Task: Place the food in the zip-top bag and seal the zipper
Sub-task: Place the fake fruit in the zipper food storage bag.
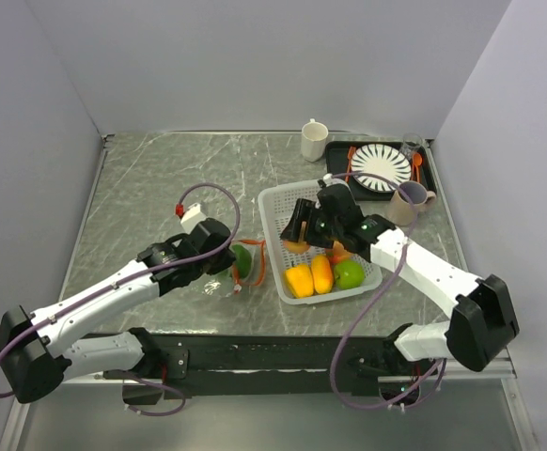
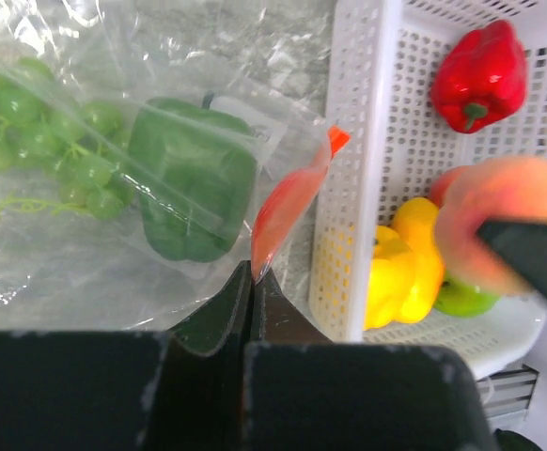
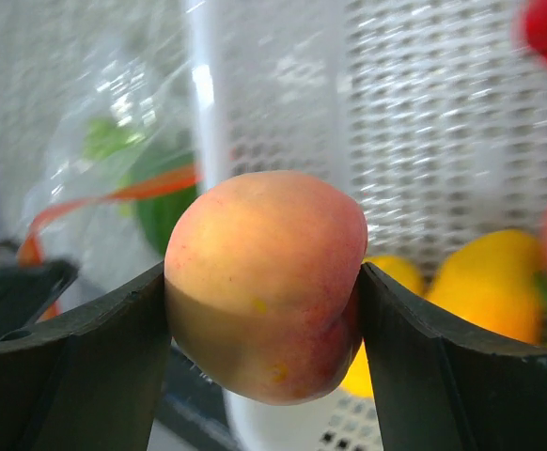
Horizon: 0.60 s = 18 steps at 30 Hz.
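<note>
My right gripper (image 3: 264, 282) is shut on a peach (image 3: 264, 272), held above the white mesh basket (image 1: 275, 202) on its left side; its fingers (image 3: 85, 366) press both flanks of the fruit. The peach (image 1: 296, 247) shows under the right gripper (image 1: 300, 230) from above. In the basket lie a yellow pepper (image 2: 400, 268), a green apple (image 1: 350, 273), an orange piece (image 1: 321, 272) and a red pepper (image 2: 480, 75). The clear zip-top bag (image 2: 85, 254) lies left of the basket and holds a green pepper (image 2: 194, 178) and green grapes (image 2: 29, 132). My left gripper (image 2: 252, 274) is shut on its orange-red zipper (image 2: 288, 202).
A white mug (image 1: 314, 140) stands at the back. A black tray (image 1: 337, 150) with a striped plate (image 1: 383, 166) sits at the back right, and a pinkish cup (image 1: 408, 202) stands beside the basket's right corner. Grey walls close in both sides.
</note>
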Available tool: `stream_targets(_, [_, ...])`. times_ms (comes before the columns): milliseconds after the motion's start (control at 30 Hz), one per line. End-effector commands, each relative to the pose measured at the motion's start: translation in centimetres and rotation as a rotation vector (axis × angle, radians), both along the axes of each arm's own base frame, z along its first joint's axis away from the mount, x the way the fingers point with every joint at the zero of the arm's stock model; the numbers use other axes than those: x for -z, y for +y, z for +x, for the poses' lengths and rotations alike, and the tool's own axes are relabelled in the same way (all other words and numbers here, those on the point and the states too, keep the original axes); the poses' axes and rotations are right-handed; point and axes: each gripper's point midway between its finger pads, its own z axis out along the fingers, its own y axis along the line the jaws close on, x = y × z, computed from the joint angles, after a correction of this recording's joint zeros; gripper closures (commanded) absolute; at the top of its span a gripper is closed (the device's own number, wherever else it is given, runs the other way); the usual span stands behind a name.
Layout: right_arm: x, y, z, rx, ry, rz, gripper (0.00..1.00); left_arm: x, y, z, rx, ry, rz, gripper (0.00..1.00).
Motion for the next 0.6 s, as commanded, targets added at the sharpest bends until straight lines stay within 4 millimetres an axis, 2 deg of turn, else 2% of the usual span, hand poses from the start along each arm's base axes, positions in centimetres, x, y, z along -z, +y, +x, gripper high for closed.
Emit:
stream_targets(0, [-4.3, 4.2, -2.3, -0.11, -0.074, 0.174, 0.78, -4.2, -0.8, 1.4, -0.004, -0.094, -0.053, 0.99])
stream_targets(67, [-4.8, 5.3, -2.9, -0.123, -0.081, 0.215, 0.79, -5.1, -0.9, 1.6, -0.004, -0.111, -0.068, 0.99])
stream_targets(100, [-4.6, 6.1, -3.5, -0.145, -0.072, 0.221, 0.79, -5.4, -0.8, 1.6, -0.006, -0.116, -0.07, 0.99])
stream_targets(333, [-4.1, 10.2, -4.5, -0.177, -0.038, 0.27, 0.82, -6.8, -0.1, 1.5, -0.04, -0.142, -0.096, 0.99])
stream_targets(567, [-3.9, 13.2, -6.0, -0.24, -0.021, 0.267, 0.8, -7.1, 0.7, 1.4, -0.072, -0.149, -0.104, 0.99])
